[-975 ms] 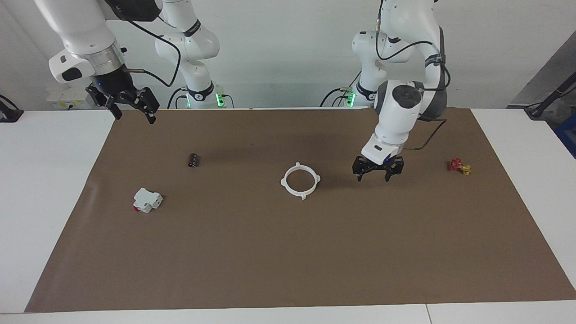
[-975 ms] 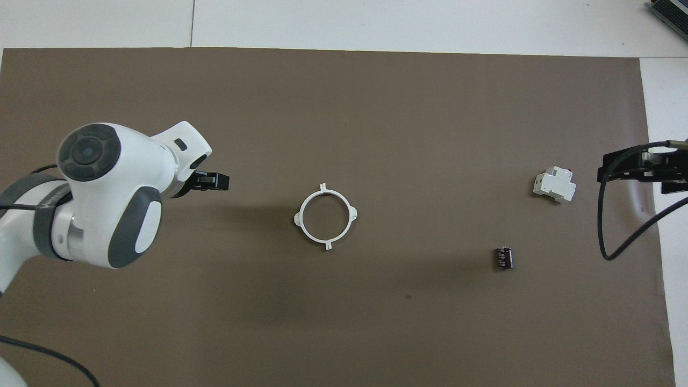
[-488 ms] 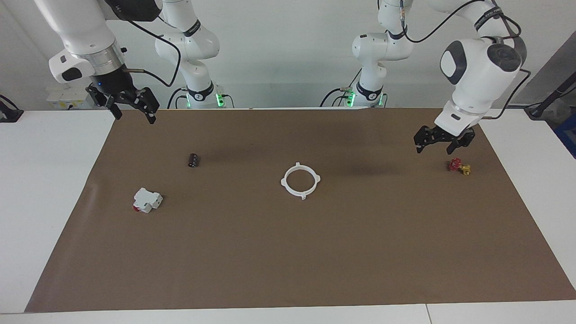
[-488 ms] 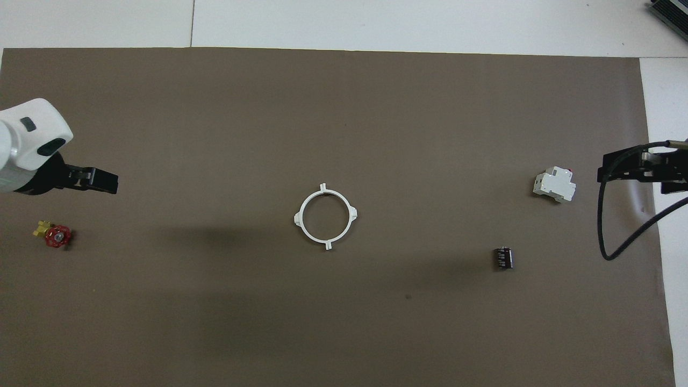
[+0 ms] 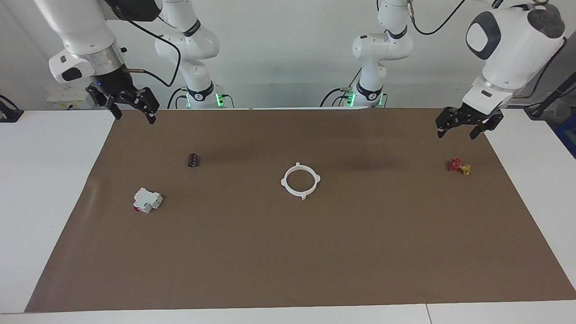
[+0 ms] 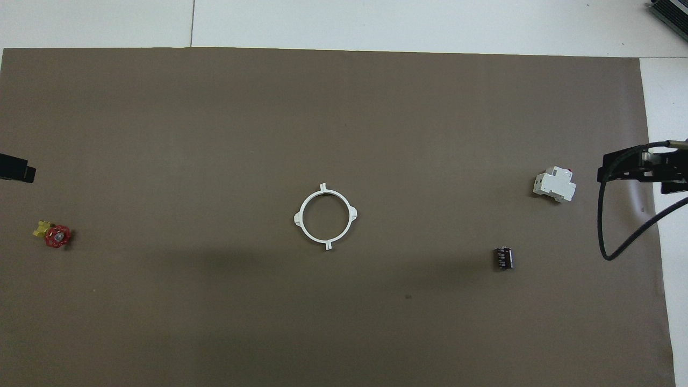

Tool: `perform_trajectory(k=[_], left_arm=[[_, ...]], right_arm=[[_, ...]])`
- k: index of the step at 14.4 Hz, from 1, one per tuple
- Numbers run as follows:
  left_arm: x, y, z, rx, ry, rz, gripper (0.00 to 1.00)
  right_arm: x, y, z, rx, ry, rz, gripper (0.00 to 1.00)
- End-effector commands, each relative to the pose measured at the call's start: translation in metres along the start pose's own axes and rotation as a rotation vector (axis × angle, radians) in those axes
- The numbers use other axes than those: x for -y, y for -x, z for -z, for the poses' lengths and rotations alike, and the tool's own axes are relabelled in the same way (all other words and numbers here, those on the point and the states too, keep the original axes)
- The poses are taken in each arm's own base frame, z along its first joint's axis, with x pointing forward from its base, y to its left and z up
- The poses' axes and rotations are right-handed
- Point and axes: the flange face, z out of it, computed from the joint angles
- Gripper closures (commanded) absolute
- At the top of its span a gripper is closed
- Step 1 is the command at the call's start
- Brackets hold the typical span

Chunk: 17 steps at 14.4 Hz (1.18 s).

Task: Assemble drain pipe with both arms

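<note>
The drain pipe lies flat in the middle of the brown mat as one closed white ring with four outward tabs; it also shows in the overhead view. Nothing touches it. My left gripper is open and empty, up in the air over the mat's corner at the left arm's end, well clear of the ring. One of its fingers shows at the overhead view's edge. My right gripper is open and empty, and waits raised over the mat's edge at the right arm's end.
A small red and yellow valve lies on the mat under the left gripper's side. A blocky white box with a red part and a small dark cylinder lie toward the right arm's end. The brown mat covers the white table.
My left gripper has risen from beside the ring and swung away to the left arm's end of the table. The ring and the right arm have not moved.
</note>
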Motion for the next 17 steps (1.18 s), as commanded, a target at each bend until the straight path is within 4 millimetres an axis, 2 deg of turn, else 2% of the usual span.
perform_trajectory(k=[1,3,5,11,13,17], left_arm=[[-0.003,-0.010,0.011,0.022,0.003,-0.016,0.00],[-0.005,0.004,0.009,0.054,0.009,-0.010,0.00],[-0.007,0.007,0.003,0.072,0.013,-0.006,0.00],[-0.013,0.016,0.000,0.093,0.016,0.100,0.00],[-0.016,0.021,-0.006,0.100,0.022,0.098,0.00],[-0.017,0.020,-0.005,0.089,0.067,0.102,0.00]], right_arm=[[0.000,0.000,0.002,0.007,-0.018,0.020,0.00],[0.000,0.000,0.002,0.007,-0.018,0.020,0.00],[0.000,0.000,0.002,0.007,-0.018,0.020,0.00],[0.000,0.000,0.002,0.007,-0.018,0.020,0.00],[0.000,0.000,0.002,0.007,-0.018,0.020,0.00],[0.000,0.000,0.002,0.007,-0.018,0.020,0.00]])
